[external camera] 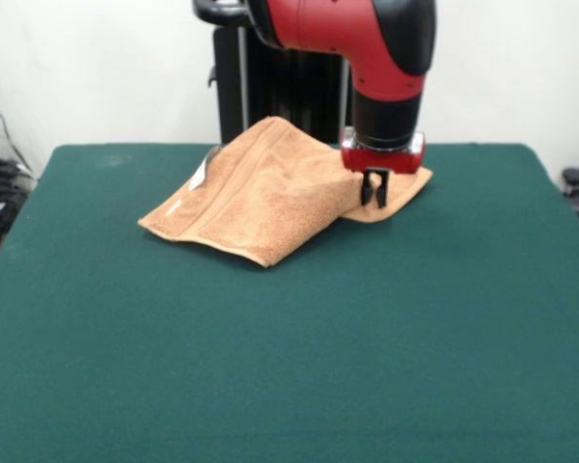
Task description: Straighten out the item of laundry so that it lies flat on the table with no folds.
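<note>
Principal risk: the claw (pixel 373 190) hangs at the towel's (pixel 270 188) right-hand edge with its two short dark fingers close together, and whether any cloth lies between them cannot be told from this angle; if the grip takes only the upper layer, a pull would likely drag the fold along rather than open it; if it takes both layers, the doubled part would likely shift as one piece and remain folded. The towel lies on the far half of the surface (pixel 289 367), near the pedestal, folded over itself, its upper flap raised in a hump and a thin lower layer showing beneath the claw; a pull toward the far edge could carry cloth off the surface. A white label (pixel 199 177) shows at the left edge. Count: one towel; one claw; one arm (pixel 367 39); one surface; one label.
</note>
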Controlling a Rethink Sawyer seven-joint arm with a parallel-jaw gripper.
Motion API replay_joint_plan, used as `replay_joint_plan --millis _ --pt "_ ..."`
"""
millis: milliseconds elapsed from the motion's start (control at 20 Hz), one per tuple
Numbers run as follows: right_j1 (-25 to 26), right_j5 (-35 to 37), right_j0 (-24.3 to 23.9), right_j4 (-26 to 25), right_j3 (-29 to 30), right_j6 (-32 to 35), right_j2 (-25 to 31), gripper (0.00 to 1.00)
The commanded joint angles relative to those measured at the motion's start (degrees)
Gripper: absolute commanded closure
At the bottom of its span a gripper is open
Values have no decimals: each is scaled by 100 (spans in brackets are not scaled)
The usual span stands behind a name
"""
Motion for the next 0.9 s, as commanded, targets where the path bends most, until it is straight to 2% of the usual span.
replay_joint_plan --millis 50,900 --pt "129 -433 -82 100 43 1223 -21 100" --pt "98 -430 55 70 -15 1202 -161 100"
